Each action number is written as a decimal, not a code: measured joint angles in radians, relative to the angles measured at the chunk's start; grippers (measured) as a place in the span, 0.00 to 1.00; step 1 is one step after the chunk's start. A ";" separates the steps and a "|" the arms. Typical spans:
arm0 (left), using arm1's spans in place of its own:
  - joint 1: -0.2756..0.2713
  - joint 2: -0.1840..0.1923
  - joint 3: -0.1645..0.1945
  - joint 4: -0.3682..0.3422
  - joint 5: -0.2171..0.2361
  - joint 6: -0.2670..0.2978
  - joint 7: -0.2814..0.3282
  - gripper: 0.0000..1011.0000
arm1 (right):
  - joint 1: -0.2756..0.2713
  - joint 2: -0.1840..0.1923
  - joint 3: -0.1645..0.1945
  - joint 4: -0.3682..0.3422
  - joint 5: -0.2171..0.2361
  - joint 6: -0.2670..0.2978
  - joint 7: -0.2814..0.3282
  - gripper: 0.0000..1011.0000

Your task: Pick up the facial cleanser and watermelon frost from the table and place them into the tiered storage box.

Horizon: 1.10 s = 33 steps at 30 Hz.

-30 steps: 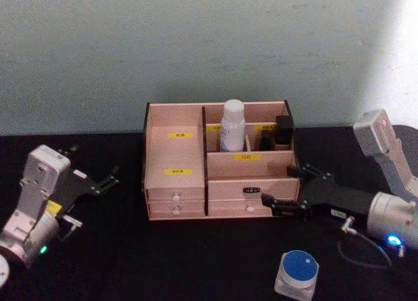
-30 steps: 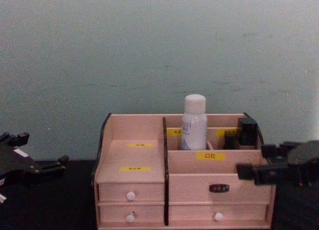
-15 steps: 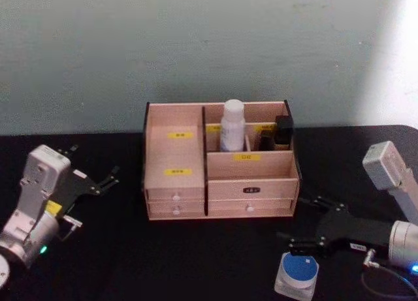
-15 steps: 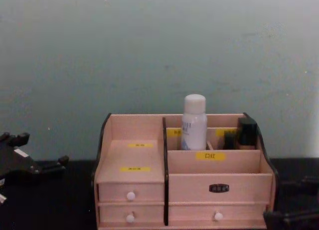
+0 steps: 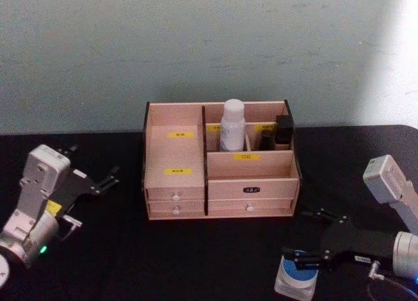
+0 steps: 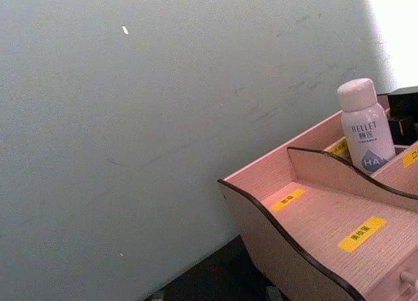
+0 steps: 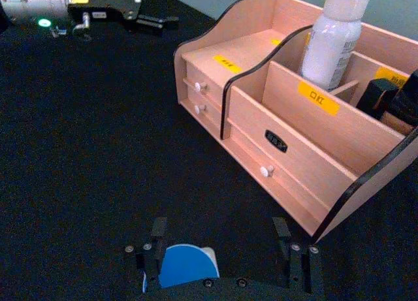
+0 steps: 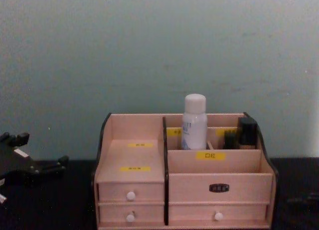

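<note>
- Head view: the tiered storage box (image 5: 219, 177) stands in the middle of the frame on the black table (image 5: 196, 262), with a pale green wall behind it.
- The facial cleanser (image 5: 232, 126) stands upright in a rear compartment of the box, just above the centre of the frame. Its blue print faces forward.
- A few small dark bottles (image 5: 281, 132) stand in the rear compartments beside it, toward the box's right end in the frame.
- The watermelon frost (image 5: 295, 279) sits on the table at the lower right of the frame. It is in front of the box's right corner and apart from it.
- The right claw (image 5: 297, 236) is low at this jar with its fingers spread wide. In the head view, one finger crosses the far edge of the blue lid.
- In the right wrist view, the lid lies between the two fingers, close against one and well clear of the other. I cannot tell whether that finger touches it.
- The left claw (image 5: 104, 180) hangs at the left of the frame, well apart from the box. Its fingers are apart and hold nothing.
- In the chest view, the cleanser's white cap rises above the box's back wall.
</note>
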 joint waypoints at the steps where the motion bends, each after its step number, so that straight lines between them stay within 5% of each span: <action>1: 0.000 0.000 0.000 0.000 0.000 0.000 0.000 0.99 | 0.000 0.002 -0.002 0.001 0.000 -0.003 0.002 0.99; 33: 0.000 0.000 0.000 0.000 0.000 0.000 0.000 0.99 | 0.022 0.047 -0.059 0.046 -0.017 -0.073 0.094 0.99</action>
